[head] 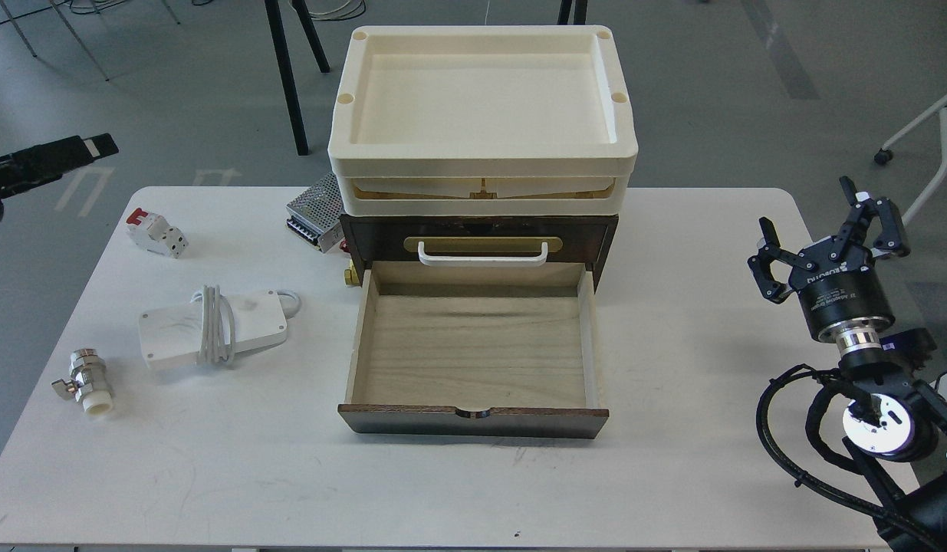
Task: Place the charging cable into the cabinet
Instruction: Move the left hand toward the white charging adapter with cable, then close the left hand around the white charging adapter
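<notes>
The charging cable (247, 323), a flat white block with a white cord wound round its middle, lies on the table left of the cabinet. The dark brown cabinet (373, 234) stands at the table's back middle; its light wood drawer (473, 349) is pulled out and empty. My left gripper (55, 157) is at the far left edge, off the table and well above and left of the cable; it shows dark and side-on. My right gripper (824, 221) is open and empty over the table's right side.
A white-and-red breaker (157, 231) lies at the back left. A perforated metal power supply (314, 208) sits beside the cabinet. A metal valve (86, 376) lies at the left front. Cream trays (481, 165) are stacked on the cabinet.
</notes>
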Motion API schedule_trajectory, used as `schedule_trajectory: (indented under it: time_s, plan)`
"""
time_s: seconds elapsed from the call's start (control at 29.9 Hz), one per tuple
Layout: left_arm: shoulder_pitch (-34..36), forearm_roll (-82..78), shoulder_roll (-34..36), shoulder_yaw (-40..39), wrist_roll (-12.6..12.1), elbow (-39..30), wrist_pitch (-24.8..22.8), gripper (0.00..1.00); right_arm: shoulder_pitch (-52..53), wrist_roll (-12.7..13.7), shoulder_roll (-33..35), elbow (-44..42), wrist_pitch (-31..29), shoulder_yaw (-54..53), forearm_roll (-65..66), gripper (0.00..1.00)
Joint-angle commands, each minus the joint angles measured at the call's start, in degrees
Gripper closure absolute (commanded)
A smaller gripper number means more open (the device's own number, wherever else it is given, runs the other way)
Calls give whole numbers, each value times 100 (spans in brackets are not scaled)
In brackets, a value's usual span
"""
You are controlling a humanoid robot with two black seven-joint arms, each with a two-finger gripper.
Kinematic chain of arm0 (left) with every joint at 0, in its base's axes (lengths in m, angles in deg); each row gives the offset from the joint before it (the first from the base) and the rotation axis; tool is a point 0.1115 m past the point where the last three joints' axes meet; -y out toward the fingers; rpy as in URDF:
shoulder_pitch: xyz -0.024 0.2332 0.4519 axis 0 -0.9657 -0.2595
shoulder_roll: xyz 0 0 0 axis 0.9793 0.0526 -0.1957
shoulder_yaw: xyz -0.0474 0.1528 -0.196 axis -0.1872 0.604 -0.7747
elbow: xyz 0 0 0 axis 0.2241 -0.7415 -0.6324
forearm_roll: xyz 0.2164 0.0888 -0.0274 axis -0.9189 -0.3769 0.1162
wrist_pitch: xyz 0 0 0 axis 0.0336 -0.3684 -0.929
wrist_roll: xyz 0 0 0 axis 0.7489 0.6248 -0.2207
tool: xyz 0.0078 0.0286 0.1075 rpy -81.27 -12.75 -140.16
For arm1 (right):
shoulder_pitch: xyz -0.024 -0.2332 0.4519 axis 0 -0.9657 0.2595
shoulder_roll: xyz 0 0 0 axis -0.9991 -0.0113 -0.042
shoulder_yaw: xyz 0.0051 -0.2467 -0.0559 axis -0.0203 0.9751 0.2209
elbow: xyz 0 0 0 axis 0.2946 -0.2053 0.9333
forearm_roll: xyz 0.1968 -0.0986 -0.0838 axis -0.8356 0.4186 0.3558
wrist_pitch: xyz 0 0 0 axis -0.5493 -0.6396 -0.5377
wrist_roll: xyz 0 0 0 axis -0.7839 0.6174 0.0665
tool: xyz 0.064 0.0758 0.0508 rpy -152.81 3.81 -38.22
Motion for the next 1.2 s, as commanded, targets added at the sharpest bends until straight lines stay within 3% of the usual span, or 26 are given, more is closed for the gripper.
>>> schedule_trajectory:
  time_s: [0.0, 0.13, 0.33, 0.67, 1.07, 1.17]
  plan:
    - [-117, -1381, -71, 58, -1, -445, 268, 1, 0, 1, 0, 0, -1, 9, 0, 0]
    - [-223, -2226, -299, 663, -1, -341, 716, 2, 0, 1, 0, 0, -10, 9, 0, 1]
    - [-223, -2254, -888, 1508, -1, 248, 1253, 2, 0, 1, 0, 0, -10, 1, 0, 0]
    - [-275, -2210, -1275, 1544, -1, 644, 1324, 2, 0, 1, 0, 9, -10, 9, 0, 0]
    - [-548, -2088, -1864, 1527, -1, 1496, 1754, 2, 0, -8, 0, 9, -10, 0, 0, 0]
    - [-565, -1929, -2004, 1544, -1, 1812, 1816, 6, 0, 1, 0, 9, -10, 0, 0, 1]
